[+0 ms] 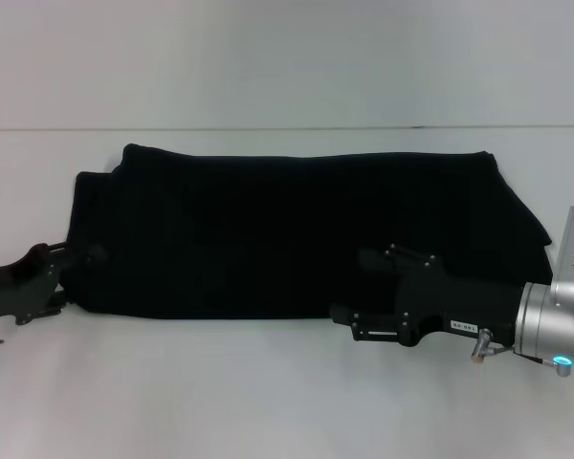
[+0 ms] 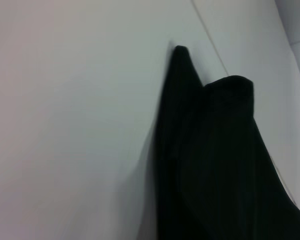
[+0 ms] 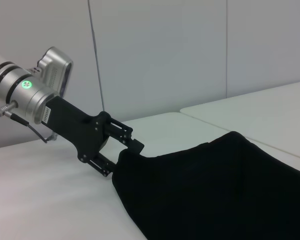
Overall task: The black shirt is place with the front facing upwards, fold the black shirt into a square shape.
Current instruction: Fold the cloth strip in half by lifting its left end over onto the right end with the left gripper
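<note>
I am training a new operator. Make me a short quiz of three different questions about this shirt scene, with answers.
1. True or false: the black shirt lies fully spread, sleeves out.
2. Which pincer is at the shirt's left end? A) left B) right
3. Fill in: the shirt rests on a white ____.

Key:
1. False; it is folded into a long band.
2. A; the left pincer meets that end, while the right pincer is over the near edge.
3. table.

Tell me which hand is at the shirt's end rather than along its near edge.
The left hand: it is at the black shirt's left end corner. The right hand sits over the shirt's near edge, toward the right half.
</note>
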`<state>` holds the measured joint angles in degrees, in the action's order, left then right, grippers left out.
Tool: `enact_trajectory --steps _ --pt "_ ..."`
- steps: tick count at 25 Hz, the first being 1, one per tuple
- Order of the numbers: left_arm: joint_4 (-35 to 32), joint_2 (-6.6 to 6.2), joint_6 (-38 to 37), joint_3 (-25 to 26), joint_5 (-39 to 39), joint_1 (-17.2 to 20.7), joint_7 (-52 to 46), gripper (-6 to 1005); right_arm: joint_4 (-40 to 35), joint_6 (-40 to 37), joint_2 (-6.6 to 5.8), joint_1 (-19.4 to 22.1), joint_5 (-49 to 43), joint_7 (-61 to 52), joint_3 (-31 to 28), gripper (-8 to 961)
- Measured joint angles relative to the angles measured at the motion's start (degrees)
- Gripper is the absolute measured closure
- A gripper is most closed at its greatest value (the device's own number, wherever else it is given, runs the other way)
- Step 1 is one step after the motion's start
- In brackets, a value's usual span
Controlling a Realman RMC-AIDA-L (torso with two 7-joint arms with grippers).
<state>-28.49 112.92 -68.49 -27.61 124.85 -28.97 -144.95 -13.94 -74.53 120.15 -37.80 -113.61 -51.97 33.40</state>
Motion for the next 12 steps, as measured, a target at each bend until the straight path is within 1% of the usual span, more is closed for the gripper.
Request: enact_trajectory --steps 5,12 --pt "-1.7 0.34 1.14 -0.6 0.6 0.19 0.8 161 0.0 -0.25 0.0 -0.04 0.17 -0.45 0.0 7" --pt "-1.55 0.37 2.78 -2.22 1.37 -0.04 0.33 440 -0.04 -0.65 0.0 0.03 0.06 -0.57 0.0 7"
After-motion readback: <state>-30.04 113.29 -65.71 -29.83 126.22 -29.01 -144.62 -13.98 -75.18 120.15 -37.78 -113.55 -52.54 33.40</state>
